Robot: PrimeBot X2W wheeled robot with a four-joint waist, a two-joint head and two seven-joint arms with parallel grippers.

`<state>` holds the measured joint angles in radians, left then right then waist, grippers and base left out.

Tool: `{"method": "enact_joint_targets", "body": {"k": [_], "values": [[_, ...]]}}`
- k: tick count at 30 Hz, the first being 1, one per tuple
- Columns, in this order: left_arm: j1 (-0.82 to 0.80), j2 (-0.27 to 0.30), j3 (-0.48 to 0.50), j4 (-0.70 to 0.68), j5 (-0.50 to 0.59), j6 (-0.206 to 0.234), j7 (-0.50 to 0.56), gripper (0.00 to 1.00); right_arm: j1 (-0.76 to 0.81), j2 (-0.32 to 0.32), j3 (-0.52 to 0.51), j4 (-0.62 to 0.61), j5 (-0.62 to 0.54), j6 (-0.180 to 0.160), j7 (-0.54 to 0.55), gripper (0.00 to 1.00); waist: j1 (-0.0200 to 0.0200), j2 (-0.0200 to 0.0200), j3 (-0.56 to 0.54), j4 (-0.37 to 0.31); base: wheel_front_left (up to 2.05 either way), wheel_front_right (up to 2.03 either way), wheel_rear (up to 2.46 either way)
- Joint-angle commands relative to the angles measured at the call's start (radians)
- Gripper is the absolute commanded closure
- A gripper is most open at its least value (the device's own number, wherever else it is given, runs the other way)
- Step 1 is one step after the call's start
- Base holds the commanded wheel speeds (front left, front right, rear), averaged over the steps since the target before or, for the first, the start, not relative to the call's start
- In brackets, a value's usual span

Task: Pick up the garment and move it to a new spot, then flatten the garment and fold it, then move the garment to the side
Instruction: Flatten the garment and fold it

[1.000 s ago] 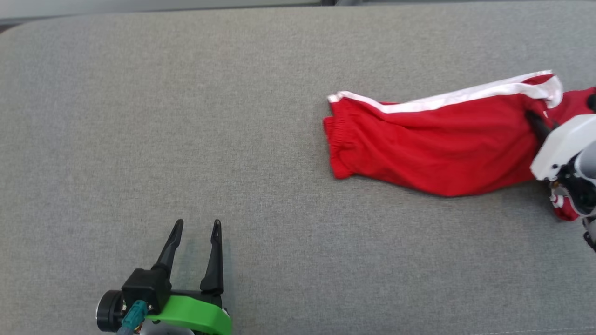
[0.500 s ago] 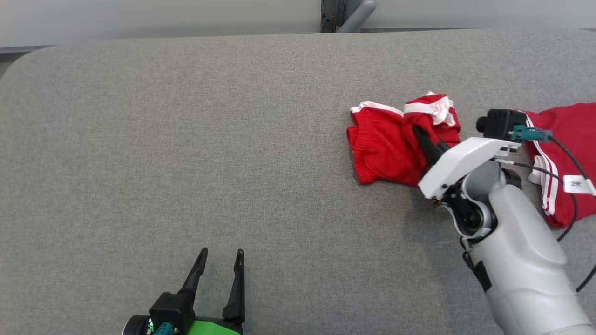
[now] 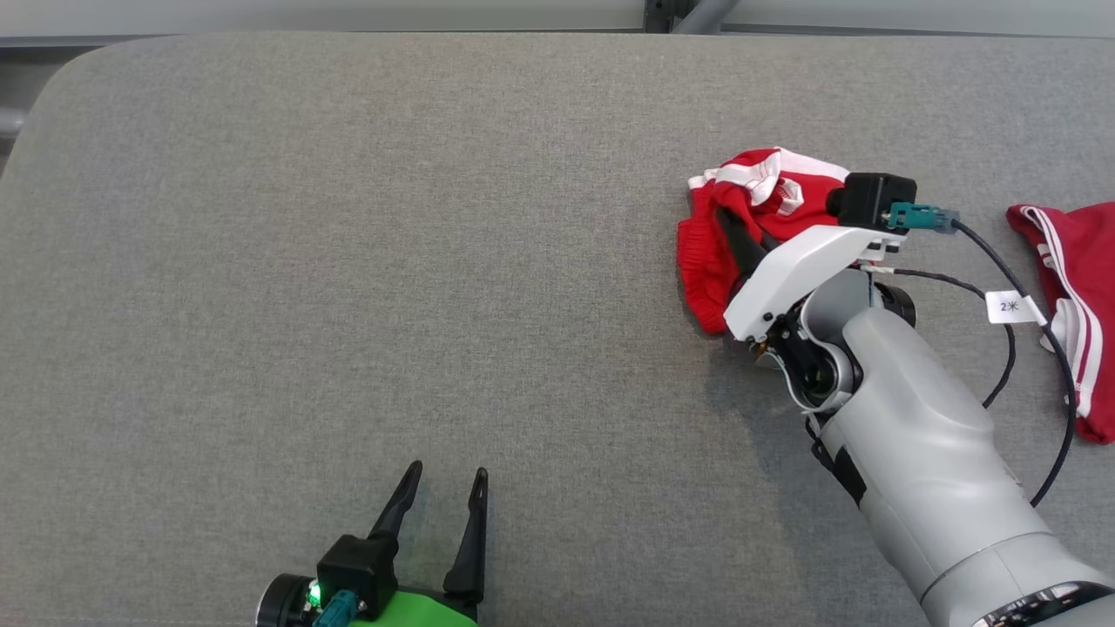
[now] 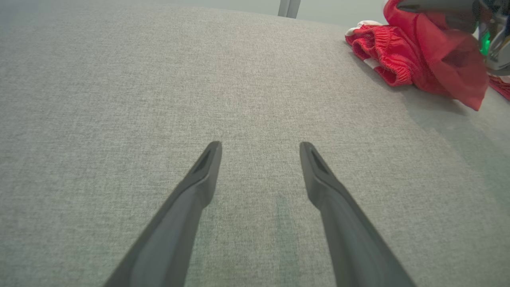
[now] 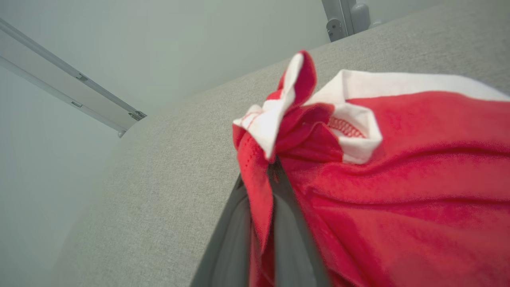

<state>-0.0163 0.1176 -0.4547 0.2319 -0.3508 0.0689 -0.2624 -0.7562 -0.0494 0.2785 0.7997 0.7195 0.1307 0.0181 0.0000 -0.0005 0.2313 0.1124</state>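
Observation:
The garment (image 3: 702, 266) is red with white trim and lies bunched up at the right of the grey padded table (image 3: 348, 261). My right gripper (image 3: 726, 219) is shut on a fold of the garment, holding its top lifted off the table. In the right wrist view the two dark fingers (image 5: 235, 223) pinch red cloth (image 5: 398, 179) between them, and a white hem sticks up past the tips. My left gripper (image 3: 442, 481) stands open near the table's front edge, far to the left of the garment (image 4: 398, 56), with nothing between its fingers (image 4: 191, 191).
A separate red cloth with white stripes (image 3: 1076, 296) lies at the table's right edge. A black cable with a white tag (image 3: 1010, 306) loops from the right wrist. The table's rounded back left corner (image 3: 61, 78) is in view.
The right gripper has drawn the garment's end leftward over itself, so the stretched-out cloth is now a bunch. The head camera has shifted. The left gripper stays open.

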Motion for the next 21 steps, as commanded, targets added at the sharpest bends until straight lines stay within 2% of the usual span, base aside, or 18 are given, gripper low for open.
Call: {"method": "enact_joint_targets", "body": {"k": [1, 4, 5, 6, 7, 12, 17, 21], "values": [[-0.014, -0.001, -0.001, 0.002, 0.011, -0.006, -0.003, 0.0, -0.01, -0.003, 0.012, 0.015, 0.007, 0.0, -0.012, 1.0, 0.0, 0.0005, 0.006, 0.007, 0.0, 0.0, 0.0], [-0.02, -0.008, 0.003, 0.004, 0.01, -0.005, -0.003, 0.0, -0.036, -0.003, 0.077, 0.078, 0.046, 0.0, -0.051, 1.0, 0.0, 0.0005, 0.016, 0.016, 0.0, 0.0, 0.0], [-0.021, -0.009, 0.004, 0.003, 0.01, -0.005, -0.003, 0.0, -0.04, -0.003, 0.095, 0.089, 0.056, 0.0, -0.058, 0.9, 0.0, 0.0005, 0.019, 0.017, 0.0, 0.0, 0.0], [-0.022, -0.01, 0.007, 0.002, 0.01, -0.004, -0.003, 0.0, -0.045, -0.003, 0.112, 0.096, 0.07, 0.0, -0.066, 0.39, 0.0, 0.0005, 0.022, 0.017, 0.0, 0.0, 0.0], [-0.024, -0.01, 0.01, 0.002, 0.011, -0.004, -0.003, 0.0, -0.05, -0.003, 0.127, 0.1, 0.082, 0.0, -0.079, 0.0, 0.0, 0.0005, 0.024, 0.016, 0.0, 0.0, 0.0], [-0.014, -0.013, 0.018, 0.008, 0.012, -0.003, -0.003, 0.0, -0.058, -0.003, 0.194, 0.101, 0.115, 0.0, -0.152, 0.0, 0.0, 0.0005, 0.015, 0.006, 0.0, 0.0, 0.0], [0.02, -0.008, 0.044, 0.0, 0.0, 0.006, -0.003, 0.0, -0.012, -0.003, 0.233, 0.06, 0.073, 0.0, -0.219, 0.0, 0.0, 0.0005, -0.019, -0.022, 0.0, 0.0, 0.0], [0.05, 0.004, 0.066, -0.011, -0.005, 0.013, -0.003, 0.0, 0.059, -0.067, 0.243, -0.026, 0.013, 0.0, -0.249, 0.0, 0.0, 0.0005, -0.05, -0.053, 0.0, 0.0, 0.0]]}}
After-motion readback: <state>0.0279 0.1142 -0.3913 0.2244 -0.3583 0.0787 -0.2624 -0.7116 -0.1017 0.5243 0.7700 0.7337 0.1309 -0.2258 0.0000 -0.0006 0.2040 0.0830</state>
